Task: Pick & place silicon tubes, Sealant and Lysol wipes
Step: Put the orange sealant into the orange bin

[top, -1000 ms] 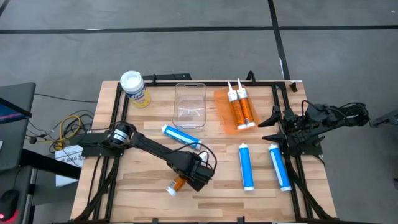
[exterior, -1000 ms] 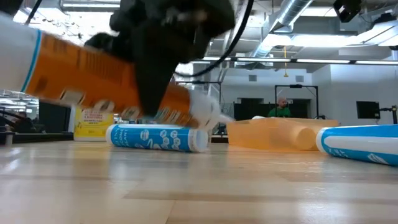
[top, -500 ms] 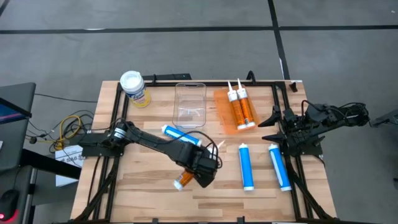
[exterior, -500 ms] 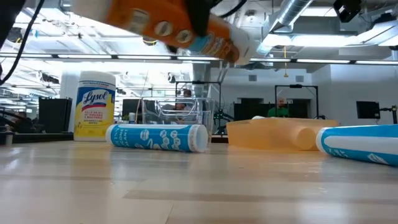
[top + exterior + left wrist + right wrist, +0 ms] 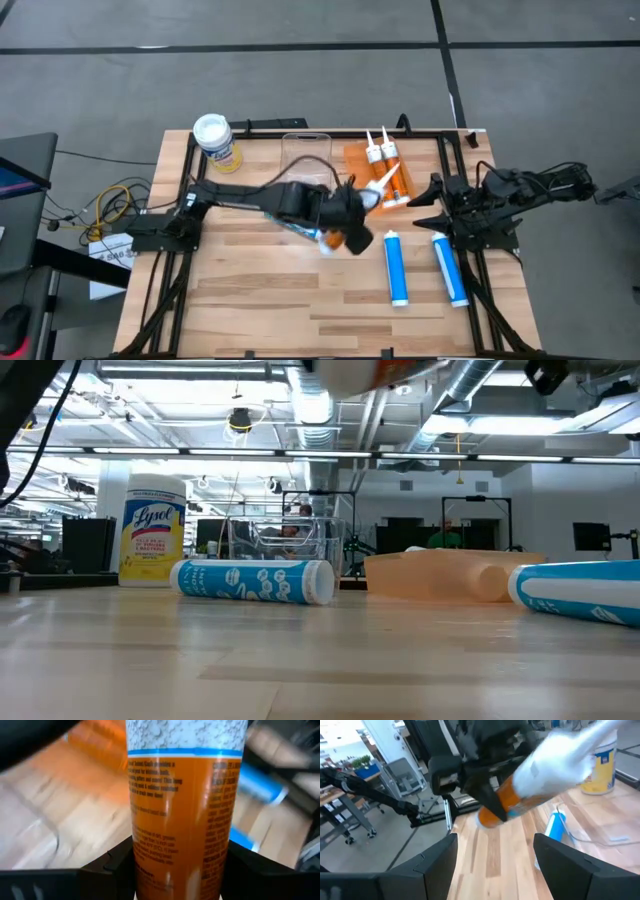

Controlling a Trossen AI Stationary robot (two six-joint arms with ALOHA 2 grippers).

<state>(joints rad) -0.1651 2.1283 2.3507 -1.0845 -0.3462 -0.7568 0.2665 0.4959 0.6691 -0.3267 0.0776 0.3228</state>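
Two blue tubes (image 5: 398, 267) lie on the near right of the table (image 5: 240, 300), a job left to do by the look of it. Mid-table, the left gripper (image 5: 335, 212) hangs in the air, jaws clamped on an orange tube (image 5: 180, 805), carrying it just short of the orange tray (image 5: 358, 160) where two tubes already lie. Another blue tube (image 5: 252, 581) rests beneath. Far left, the Lysol wipes (image 5: 214, 140) stand untouched beside the clear bin (image 5: 305, 150). The right gripper (image 5: 432, 205) waits at the right edge, jaws spread, empty.
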